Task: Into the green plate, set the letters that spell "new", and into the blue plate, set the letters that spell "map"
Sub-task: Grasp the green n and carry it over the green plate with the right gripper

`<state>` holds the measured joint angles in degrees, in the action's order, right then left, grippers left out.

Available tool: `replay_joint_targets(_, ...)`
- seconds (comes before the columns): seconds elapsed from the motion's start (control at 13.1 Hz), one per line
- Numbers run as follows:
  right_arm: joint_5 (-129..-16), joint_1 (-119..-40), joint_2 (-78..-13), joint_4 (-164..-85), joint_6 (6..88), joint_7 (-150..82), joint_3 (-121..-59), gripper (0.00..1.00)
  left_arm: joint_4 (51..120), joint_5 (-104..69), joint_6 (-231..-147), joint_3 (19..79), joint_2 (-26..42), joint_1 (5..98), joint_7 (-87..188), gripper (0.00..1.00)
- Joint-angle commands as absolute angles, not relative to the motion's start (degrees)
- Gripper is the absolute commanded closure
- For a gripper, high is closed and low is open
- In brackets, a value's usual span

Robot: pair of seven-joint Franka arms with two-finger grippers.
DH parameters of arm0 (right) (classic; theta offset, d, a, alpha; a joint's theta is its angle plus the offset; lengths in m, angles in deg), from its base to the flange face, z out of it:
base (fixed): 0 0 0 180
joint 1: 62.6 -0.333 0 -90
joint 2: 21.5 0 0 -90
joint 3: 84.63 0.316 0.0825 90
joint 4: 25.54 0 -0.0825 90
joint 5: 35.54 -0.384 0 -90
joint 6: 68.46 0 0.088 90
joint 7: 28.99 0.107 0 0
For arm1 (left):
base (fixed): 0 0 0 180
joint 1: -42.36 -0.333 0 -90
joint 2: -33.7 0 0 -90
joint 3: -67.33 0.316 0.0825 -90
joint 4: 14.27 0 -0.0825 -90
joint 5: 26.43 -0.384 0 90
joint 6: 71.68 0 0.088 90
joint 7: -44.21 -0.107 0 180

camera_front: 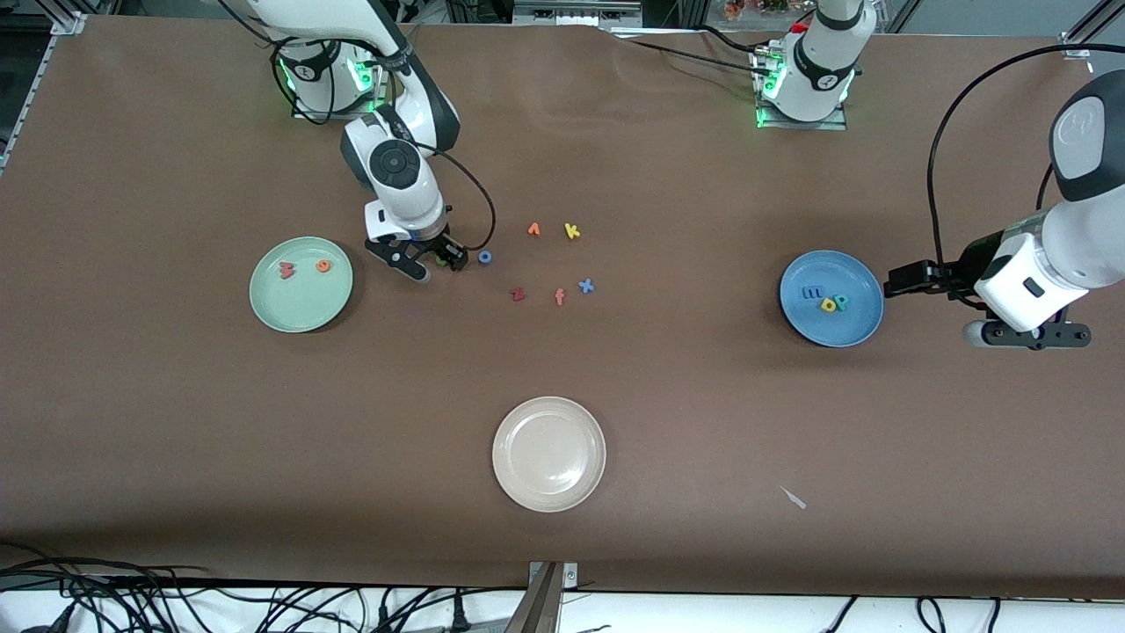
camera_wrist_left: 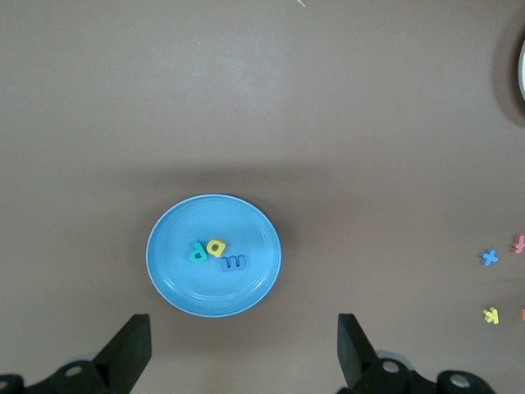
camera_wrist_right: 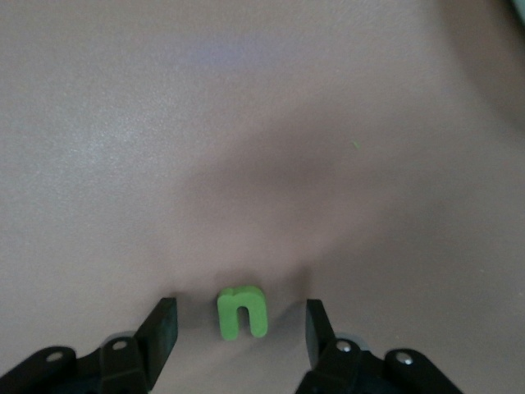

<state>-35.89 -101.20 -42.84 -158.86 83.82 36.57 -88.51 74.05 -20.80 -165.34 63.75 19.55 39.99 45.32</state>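
Right gripper (camera_front: 436,261): low at the table between the green plate and the loose letters, its fingers (camera_wrist_right: 161,327) apart on both sides of the green n (camera_wrist_right: 242,311), with a gap on each side (no touch is visible).
Green n: flat on the table, just beside the blue o (camera_front: 484,258).
Green plate (camera_front: 301,309): toward the right arm's end of the table; the pinkish-red w (camera_front: 286,270) and the orange e (camera_front: 323,265) lie in it.
Left gripper (camera_front: 1027,334): waits over the table at the left arm's end, beside the blue plate, fingers (camera_wrist_left: 131,349) wide open and holding nothing.
Blue plate (camera_front: 857,327): holds the blue m (camera_front: 812,293), the yellow a (camera_front: 828,304) and the teal p (camera_front: 841,301), close together.
Loose letters: an orange letter (camera_front: 533,229), yellow k (camera_front: 572,231), blue x (camera_front: 585,285), salmon f (camera_front: 559,297), dark red z (camera_front: 517,294), in the middle of the table.
Cream-white plate (camera_front: 549,492): nearer to the front camera than the loose letters.
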Motion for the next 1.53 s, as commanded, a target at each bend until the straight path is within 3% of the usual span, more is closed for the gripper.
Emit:
replay_joint_targets(0.0, -36.50, -101.53, -43.39, -158.78, 85.17, 37.45, -88.23, 0.78, 75.37, -23.77, -166.34, 64.25, 21.04, 41.22, 43.07, 0.00)
replay_joint_targets(0.08, -36.50, -101.53, -43.39, -158.78, 85.17, 37.45, -88.23, 0.90, 74.68, -23.70, -166.43, 64.34, 20.95, 41.22, 43.07, 0.00)
replay_joint_targets(0.15, -36.50, -101.44, -43.04, -158.78, 85.09, 37.28, -88.23, 0.95, 73.10, -23.09, -166.34, 64.43, 20.78, 40.78, 43.33, 0.00)
replay_joint_targets(0.46, -36.33, -101.36, -39.62, -158.26, 82.64, 32.47, -90.06, 0.95, 72.48, -23.09, -165.73, 64.51, 20.86, 40.34, 41.32, 0.00)
replay_joint_targets(0.84, -36.33, -101.36, -34.60, -157.55, 72.79, 8.94, -102.35, 0.95, 70.63, -23.26, -164.07, 64.43, 20.87, 40.42, 41.31, 0.00)
replay_joint_targets(1.07, -36.42, -100.74, -36.17, -157.47, 74.18, -5.22, -108.87, 0.95, 70.54, -23.09, -163.79, 64.43, 20.86, 40.34, 41.13, 0.00)
replay_joint_targets(1.3, -36.42, -97.15, -37.67, -157.55, 76.20, -13.32, -109.85, 0.94, 70.45, -23.26, -163.79, 64.52, 20.78, 40.42, 41.74, 0.00)
replay_joint_targets(1.37, -36.50, -96.53, -38.46, -157.64, 76.82, -14.91, -109.85, 0.83, 70.45, -23.26, -163.79, 64.51, 20.69, 40.51, 41.83, 0.00)
replay_joint_targets(1.45, -36.50, -95.65, -38.64, -157.64, 77.17, -16.23, -109.85, 0.50, 70.45, -23.78, -163.79, 64.60, 20.69, 40.51, 41.23, 0.00)
